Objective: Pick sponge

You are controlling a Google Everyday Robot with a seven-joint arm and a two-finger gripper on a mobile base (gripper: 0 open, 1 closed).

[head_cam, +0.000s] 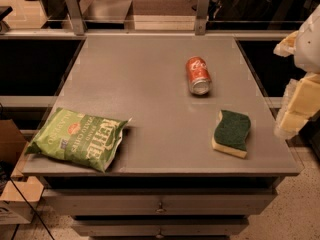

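The sponge [232, 133] lies flat on the grey table [150, 84] near its front right corner, dark green scouring top up over a pale yellow foam layer, wavy-edged. My gripper [298, 91] hangs at the right edge of the view, beyond the table's right edge, above and to the right of the sponge and apart from it. Its pale yellow padded fingers [300, 106] show, one upper and one lower, with nothing seen between them.
A green chip bag [80, 138] lies at the table's front left corner. A red soda can [199, 75] lies on its side right of the table's middle, behind the sponge. A railing with metal posts [74, 9] runs along the far edge. A cardboard box [10, 184] stands on the floor at left.
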